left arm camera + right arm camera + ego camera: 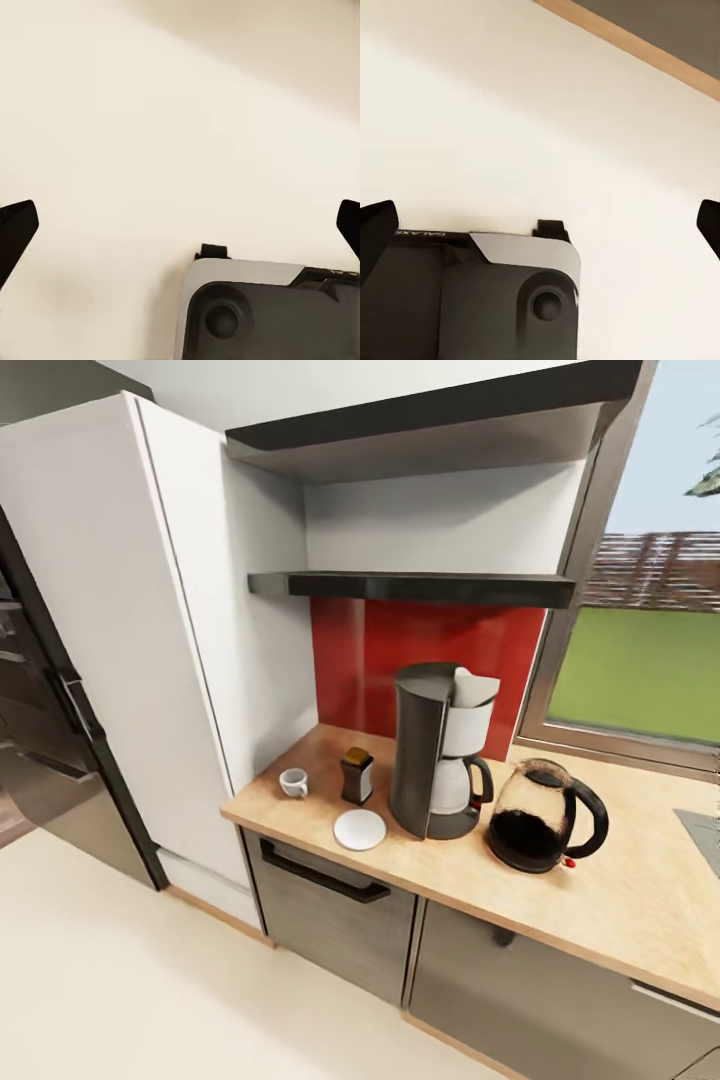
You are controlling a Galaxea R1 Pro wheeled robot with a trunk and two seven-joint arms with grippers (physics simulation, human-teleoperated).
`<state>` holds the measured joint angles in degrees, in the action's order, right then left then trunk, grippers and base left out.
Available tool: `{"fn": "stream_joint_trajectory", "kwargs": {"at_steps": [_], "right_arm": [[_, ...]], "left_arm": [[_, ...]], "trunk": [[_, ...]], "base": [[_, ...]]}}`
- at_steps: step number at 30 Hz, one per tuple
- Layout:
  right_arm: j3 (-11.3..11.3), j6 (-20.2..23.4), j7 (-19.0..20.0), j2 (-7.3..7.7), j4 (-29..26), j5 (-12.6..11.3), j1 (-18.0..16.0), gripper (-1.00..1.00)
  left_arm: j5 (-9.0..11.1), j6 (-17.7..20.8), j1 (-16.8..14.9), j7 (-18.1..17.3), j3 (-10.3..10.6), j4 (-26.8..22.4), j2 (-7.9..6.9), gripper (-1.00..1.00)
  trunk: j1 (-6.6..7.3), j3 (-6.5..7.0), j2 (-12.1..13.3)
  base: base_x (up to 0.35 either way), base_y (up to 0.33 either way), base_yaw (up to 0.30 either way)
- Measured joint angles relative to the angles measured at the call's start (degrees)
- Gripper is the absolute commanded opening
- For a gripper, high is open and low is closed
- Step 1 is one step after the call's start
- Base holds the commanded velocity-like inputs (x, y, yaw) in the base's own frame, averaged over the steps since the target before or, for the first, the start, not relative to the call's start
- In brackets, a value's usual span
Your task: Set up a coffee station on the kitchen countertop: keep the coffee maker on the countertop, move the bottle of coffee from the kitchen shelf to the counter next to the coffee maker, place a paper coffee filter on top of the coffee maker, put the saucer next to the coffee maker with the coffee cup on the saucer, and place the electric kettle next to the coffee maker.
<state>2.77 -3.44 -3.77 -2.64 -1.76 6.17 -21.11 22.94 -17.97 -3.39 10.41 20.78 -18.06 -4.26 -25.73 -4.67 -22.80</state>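
Note:
On the kitchen countertop [620,900] the black coffee maker [432,752] stands before the red backsplash, with the white paper coffee filter [474,688] on its top. The bottle of coffee [357,775] stands just left of it. In front of the bottle lies the white saucer [359,829], bare. The coffee cup [293,782] sits on the wood further left, apart from the saucer. Right of the machine stands the electric kettle [543,817]. The kitchen shelf [420,586] above is bare. My left gripper [180,225] and right gripper [540,225] are open over pale floor, fingertips wide apart.
A tall white cabinet [120,610] flanks the counter's left end, with a dark fridge [40,740] beyond it. A window [640,650] is at the right, a sink edge [702,830] at the far right. Grey drawer fronts [330,920] sit below. The robot's base [262,311] shows under both wrists.

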Motion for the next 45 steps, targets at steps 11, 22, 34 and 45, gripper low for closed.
{"fn": "stream_joint_trajectory", "kwargs": {"at_steps": [11,22,34,45], "right_arm": [[-0.03,0.08,-0.08,-0.06,0.07,0.06,-0.01,1.00],[-0.08,0.08,-0.08,-0.06,0.10,0.18,0.03,1.00],[-0.04,0.12,0.00,-0.10,0.02,0.09,0.03,1.00],[0.00,0.34,0.01,-0.10,0.00,0.00,0.00,1.00]], "left_arm": [[0.01,0.02,0.01,0.01,-0.07,-0.02,-0.01,1.00],[0.01,0.00,0.01,0.02,-0.09,-0.02,-0.01,1.00],[0.24,-0.02,0.12,0.01,-0.11,0.00,-0.37,1.00],[0.77,-0.07,0.16,0.01,-0.16,0.00,-1.09,1.00]], "trunk": [[0.00,0.00,0.00],[-0.01,0.00,0.00],[-0.02,0.00,0.01],[-0.02,-0.03,0.01]], "base": [[0.226,0.276,-0.107],[0.205,0.284,-0.001],[0.129,0.312,-0.051],[0.006,0.336,-0.263]]}}
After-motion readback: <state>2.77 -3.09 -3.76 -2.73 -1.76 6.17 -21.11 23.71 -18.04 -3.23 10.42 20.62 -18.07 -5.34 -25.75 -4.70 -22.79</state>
